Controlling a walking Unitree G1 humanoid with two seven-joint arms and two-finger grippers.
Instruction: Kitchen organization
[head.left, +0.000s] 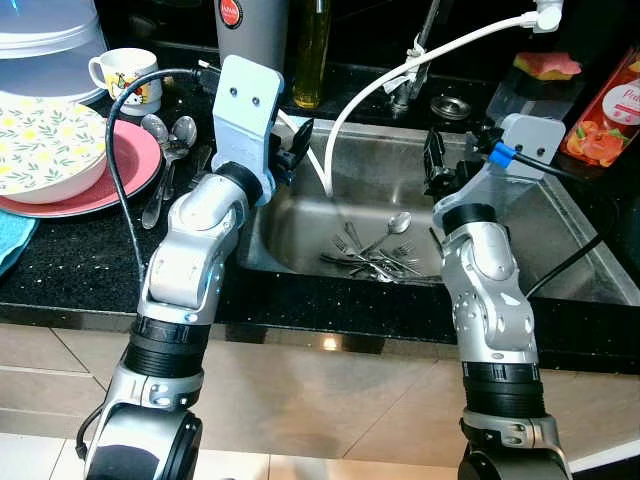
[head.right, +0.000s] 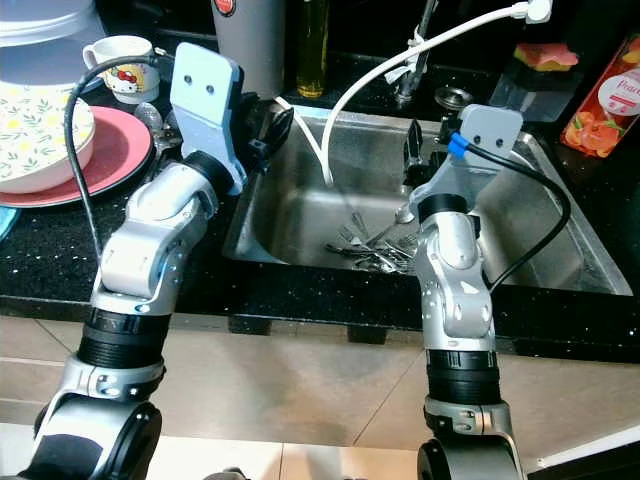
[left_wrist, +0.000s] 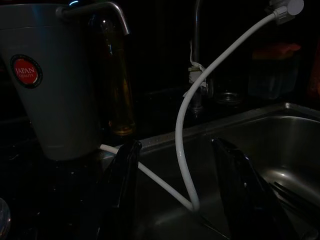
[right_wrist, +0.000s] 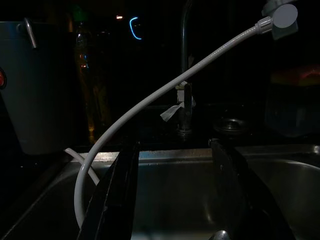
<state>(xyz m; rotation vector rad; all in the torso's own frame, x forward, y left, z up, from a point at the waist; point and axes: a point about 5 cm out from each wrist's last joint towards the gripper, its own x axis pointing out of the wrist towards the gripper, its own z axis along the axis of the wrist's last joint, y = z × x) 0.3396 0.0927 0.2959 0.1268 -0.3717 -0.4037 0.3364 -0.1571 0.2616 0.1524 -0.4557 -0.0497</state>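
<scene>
A pile of forks and a spoon (head.left: 375, 258) lies on the bottom of the steel sink (head.left: 575, 235). My left gripper (head.left: 296, 150) hovers over the sink's left rim, open, with nothing between its fingers (left_wrist: 122, 190). Over the right half of the basin my right gripper (head.left: 436, 165) is also open and empty, pointing toward the back wall and faucet (right_wrist: 184, 107). Three spoons (head.left: 172, 135) rest on the black counter beside a pink plate (head.left: 140, 165).
A white hose (head.left: 345, 110) arcs from the back right down into the sink between my grippers. On the left counter sit a patterned bowl (head.left: 45, 150), a mug (head.left: 125, 75), a grey jug (head.left: 255, 30) and an oil bottle (head.left: 312, 50). A red carton (head.left: 605, 110) stands at right.
</scene>
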